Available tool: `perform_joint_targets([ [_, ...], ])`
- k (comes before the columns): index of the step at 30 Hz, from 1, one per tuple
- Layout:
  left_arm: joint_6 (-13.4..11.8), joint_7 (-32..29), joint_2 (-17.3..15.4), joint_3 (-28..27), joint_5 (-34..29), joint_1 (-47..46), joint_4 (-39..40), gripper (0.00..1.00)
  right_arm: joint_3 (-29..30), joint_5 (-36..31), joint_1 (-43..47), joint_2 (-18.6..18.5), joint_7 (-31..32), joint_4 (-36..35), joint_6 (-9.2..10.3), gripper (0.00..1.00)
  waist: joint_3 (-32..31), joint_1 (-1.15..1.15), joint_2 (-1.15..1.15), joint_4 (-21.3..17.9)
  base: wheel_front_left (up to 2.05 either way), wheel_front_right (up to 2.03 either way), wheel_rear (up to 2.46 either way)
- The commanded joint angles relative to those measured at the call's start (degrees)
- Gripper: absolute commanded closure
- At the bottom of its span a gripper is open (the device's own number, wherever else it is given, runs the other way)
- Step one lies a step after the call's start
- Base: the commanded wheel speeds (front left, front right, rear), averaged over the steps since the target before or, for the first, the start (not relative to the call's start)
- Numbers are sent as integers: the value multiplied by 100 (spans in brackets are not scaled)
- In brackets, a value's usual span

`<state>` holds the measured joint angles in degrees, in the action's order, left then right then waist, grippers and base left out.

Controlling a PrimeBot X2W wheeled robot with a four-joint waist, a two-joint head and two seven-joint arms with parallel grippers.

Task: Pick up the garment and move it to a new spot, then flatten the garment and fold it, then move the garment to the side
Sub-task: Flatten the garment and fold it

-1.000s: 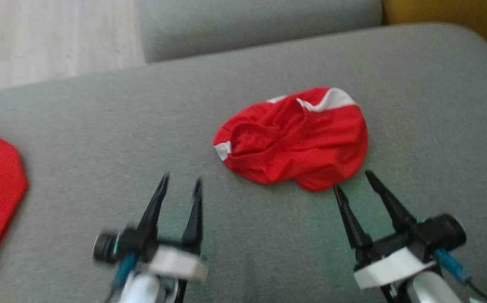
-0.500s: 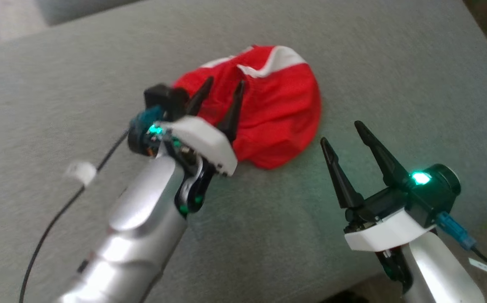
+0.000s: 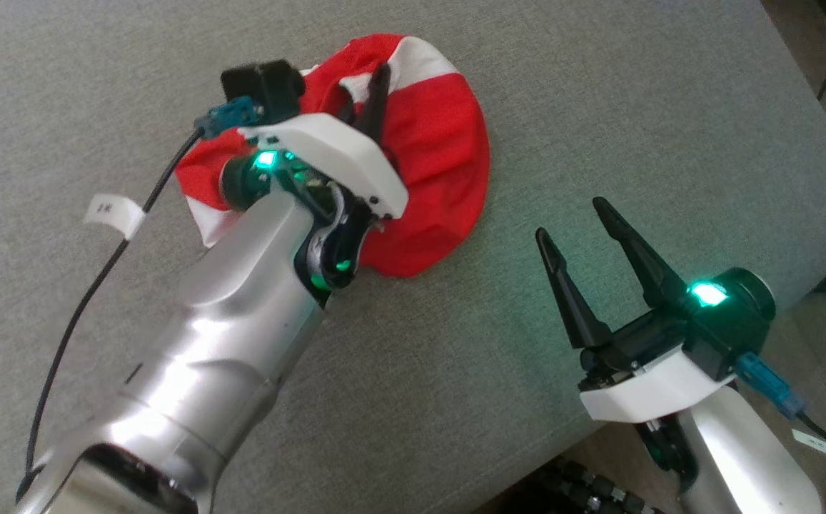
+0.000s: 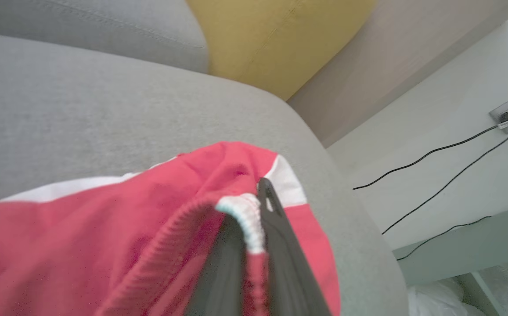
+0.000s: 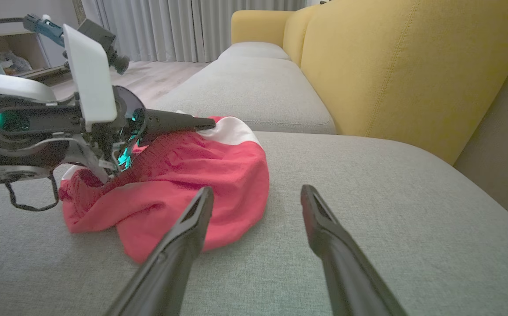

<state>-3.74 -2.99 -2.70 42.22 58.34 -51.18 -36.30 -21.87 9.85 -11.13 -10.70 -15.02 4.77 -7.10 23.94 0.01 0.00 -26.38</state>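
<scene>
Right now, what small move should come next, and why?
Probably lift the left gripper straight up a little. Its jaws are shut on the garment at its ribbed edge, while most of the cloth lies crumpled on the grey cushion; the right gripper is open and apart.

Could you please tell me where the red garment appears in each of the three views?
Head view: garment at upper centre.
Left wrist view: garment from lower left to centre.
Right wrist view: garment left of centre.
Shared landmark: left gripper shut on its ribbed edge.
</scene>
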Motion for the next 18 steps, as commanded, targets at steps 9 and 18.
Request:
perform_joint_targets([
  [9, 680, 20, -18, 653, 794, -1388, 926, 100, -39, 176, 4, -110, 2, -159, -39, 0, -367, -1, 0, 231, 0, 0, 0],
  [18, 605, -385, -214, 650, 1159, -1972, 1868, 100, 7, 144, 257, -235, 2, -212, -39, 0, -848, -1, 0, 702, 0, 0, 0],
])
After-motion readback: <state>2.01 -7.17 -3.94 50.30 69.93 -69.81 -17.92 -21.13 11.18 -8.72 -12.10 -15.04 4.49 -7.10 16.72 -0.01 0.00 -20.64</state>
